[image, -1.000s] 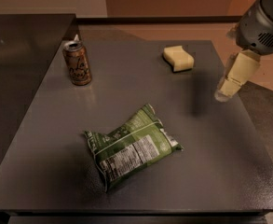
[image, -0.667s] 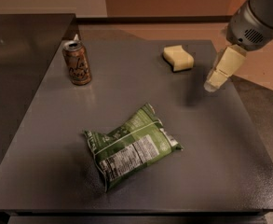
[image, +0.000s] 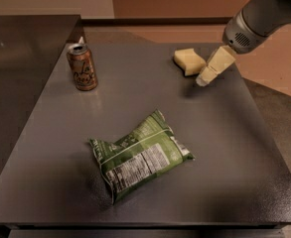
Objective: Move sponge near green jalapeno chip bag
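While the sponge (image: 188, 61) lies at the far right of the dark table (image: 234, 148), not yet taken up, the gripper (image: 202, 80) hangs just beside its right edge, angled down and to the left from the grey arm that enters at the upper right corner. Its tip is poised well above the tabletop, near the sponge, with no contact evident. Whether the tool is spread or closed cannot be told from this view, though it carries nothing. The green jalapeno chip bag (image: 140, 157) rests crumpled at the centre-front of the table, label panel up, well apart from the sponge. A brown-orange soda can (image: 82, 67) stands upright at the far left, away from both. Judged from this layout, the step in hand is the approach to the sponge: no pickup has been made and no transport begun. The next move calls for bringing the tool over the sponge's middle, closing on the soft block across its narrower sides and lifting it. It would then carry the sponge toward the front and left and set it down just beside the bag, without landing on the bag.
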Robot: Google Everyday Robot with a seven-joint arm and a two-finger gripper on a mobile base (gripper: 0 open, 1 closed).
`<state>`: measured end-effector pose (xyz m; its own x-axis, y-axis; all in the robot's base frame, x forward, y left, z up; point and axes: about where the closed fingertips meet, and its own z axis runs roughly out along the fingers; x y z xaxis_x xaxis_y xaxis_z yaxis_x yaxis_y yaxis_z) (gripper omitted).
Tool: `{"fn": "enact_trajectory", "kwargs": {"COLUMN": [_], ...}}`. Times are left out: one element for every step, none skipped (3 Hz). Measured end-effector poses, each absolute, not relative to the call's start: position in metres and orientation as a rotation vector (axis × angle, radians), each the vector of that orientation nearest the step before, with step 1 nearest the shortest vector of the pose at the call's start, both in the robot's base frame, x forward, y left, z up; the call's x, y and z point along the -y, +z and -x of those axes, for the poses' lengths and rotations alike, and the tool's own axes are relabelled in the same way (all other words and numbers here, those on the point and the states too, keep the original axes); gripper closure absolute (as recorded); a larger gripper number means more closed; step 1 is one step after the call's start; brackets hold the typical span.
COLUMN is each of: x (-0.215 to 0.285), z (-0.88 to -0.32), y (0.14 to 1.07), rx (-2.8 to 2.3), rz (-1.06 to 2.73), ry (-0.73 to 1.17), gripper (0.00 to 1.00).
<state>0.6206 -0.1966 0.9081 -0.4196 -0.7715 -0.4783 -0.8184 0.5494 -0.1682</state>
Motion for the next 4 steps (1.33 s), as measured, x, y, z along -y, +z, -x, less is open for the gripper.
{"fn": "enact_trajectory", "kwargs": {"x": [0.189, 0.185, 0.183, 0.182], "z": [-0.646, -0.666, -0.68, -0.689], "y": [0.889, 0.876, 0.862, 0.852], "rx": [-2.298, -2.316, -2.338, -2.345], "rz": [1.19, 1.127, 1.099, 1.1], "ry": [0.158, 0.173, 0.177, 0.176], "gripper": [0.0, 0.0, 0.0, 0.0]}}
